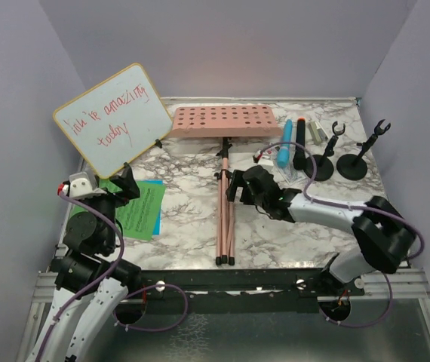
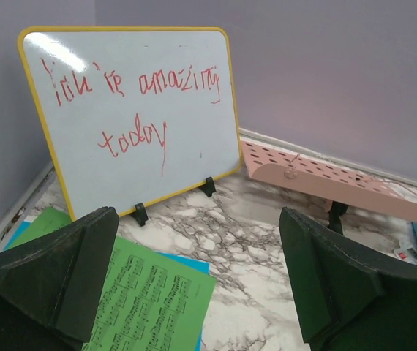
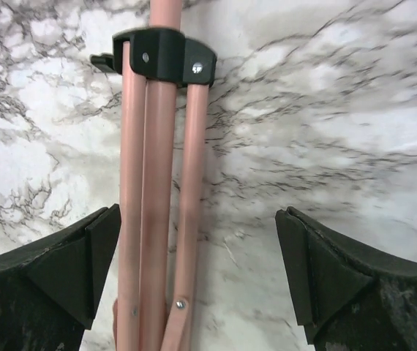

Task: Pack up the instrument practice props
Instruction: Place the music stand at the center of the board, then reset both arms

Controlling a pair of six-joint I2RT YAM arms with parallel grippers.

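- The pink music holder (image 1: 225, 204) lies flat on the desk (image 1: 275, 234) at centre frame, its perforated tray (image 1: 224, 121) at upper centre and its folded legs pointing down.
- The right jaws are released and hover over the legs, grasping nothing. In the wrist view the legs sit close to the lower-left finger (image 3: 69, 278), so closing could pinch one tube and splay the rest.
- A grip this far from the tray could let that end sag and swing toward the blue microphone (image 1: 286, 143), the black microphone (image 1: 300, 143) or the two mic holders (image 1: 323, 162) at upper right.
- The left jaws are also spread and empty, over the green sheets (image 2: 150, 300) and blue sheet (image 1: 157, 219) at left.
- Flat paper may slide or crumple, and reaching too far could topple the whiteboard (image 1: 113, 121).
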